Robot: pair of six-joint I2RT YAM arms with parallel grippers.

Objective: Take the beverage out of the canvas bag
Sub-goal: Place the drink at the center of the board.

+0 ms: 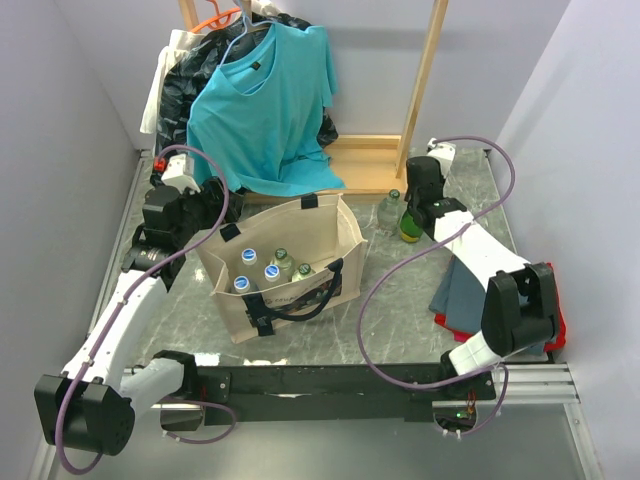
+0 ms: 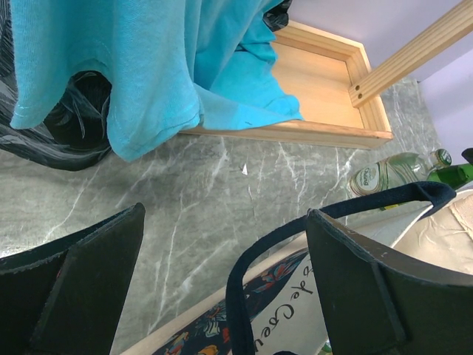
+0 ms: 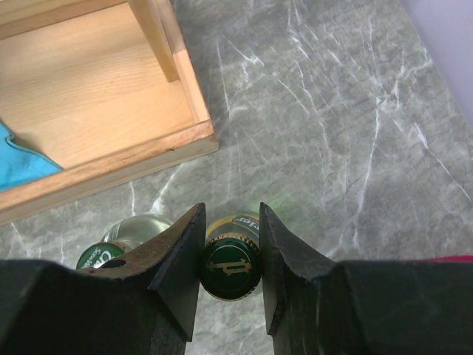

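Right gripper point(image 3: 230, 214) clenched on green bottle point(image 3: 230, 268) cap; bottle upright toward table point(image 1: 400, 320) far-right corner, beside clear bottle point(image 3: 137, 229). Left gripper point(image 2: 225, 214) released, straddling bag point(image 1: 300, 298) handle. Bag mid-table, more bottles point(image 1: 272, 268) inside.

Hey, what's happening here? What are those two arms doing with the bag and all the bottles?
The right pincer is closed on the cap of an upright green bottle. The bottle is outside the canvas bag, to the bag's right and next to a clear bottle, so that drink is already out. The left pincer is open by the bag's far left rim, above a black handle, gripping nothing. Several more bottles stand inside the bag.
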